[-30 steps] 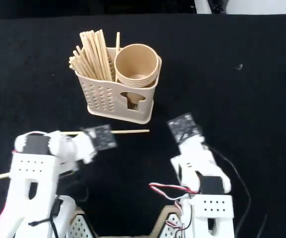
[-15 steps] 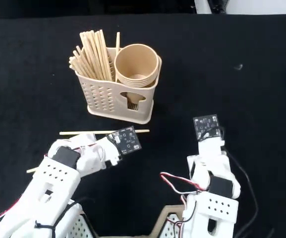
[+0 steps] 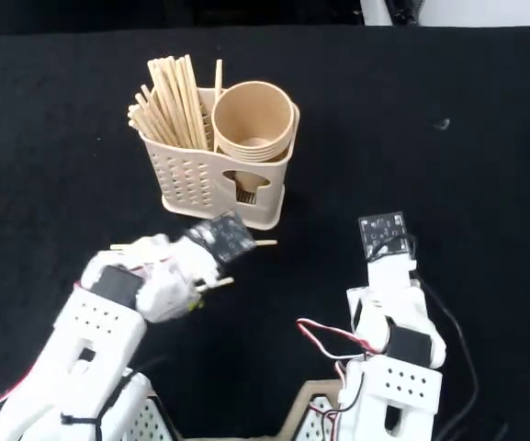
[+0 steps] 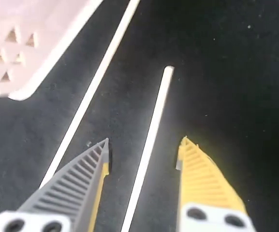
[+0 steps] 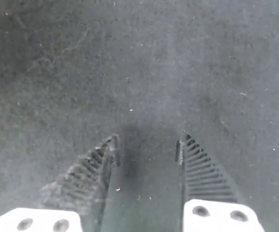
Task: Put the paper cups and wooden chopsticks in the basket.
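11 o'clock: cream perforated plastic basket (image 3: 211, 184), slim wooden chopsticks (image 3: 168, 101) at its 9, stacked tan paper cups (image 3: 253, 124) at 3 | left gripper (image 4: 144, 141) agape astride loose chopstick (image 4: 160, 101) | right gripper (image 5: 148, 138) agape, empty

Robotics lab: black-clothed table (image 3: 448, 83) bearing robot arms (image 3: 389, 349).

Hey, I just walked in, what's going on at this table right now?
The left gripper is open and low over the black table, just in front of the basket. One loose chopstick lies between its fingers, not gripped. A second chopstick lies beside it, nearer the basket. The basket already holds a bundle of chopsticks and a stack of paper cups. The right gripper is open over bare tabletop.
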Robot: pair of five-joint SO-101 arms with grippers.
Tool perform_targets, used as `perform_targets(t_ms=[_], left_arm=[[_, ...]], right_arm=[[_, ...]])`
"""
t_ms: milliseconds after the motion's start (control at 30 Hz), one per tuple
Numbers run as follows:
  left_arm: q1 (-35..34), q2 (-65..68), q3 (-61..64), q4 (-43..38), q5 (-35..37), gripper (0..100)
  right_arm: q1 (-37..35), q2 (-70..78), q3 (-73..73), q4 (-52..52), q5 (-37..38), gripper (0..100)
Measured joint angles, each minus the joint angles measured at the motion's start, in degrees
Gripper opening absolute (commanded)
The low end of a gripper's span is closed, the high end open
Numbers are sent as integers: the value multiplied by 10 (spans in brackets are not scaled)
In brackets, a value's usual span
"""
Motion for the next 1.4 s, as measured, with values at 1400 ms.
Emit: perform_targets(t_ms=[1400], left_arm=[[-261,271,-82,-221,412,30]], right_arm=[[0,0,3,0,0,198]])
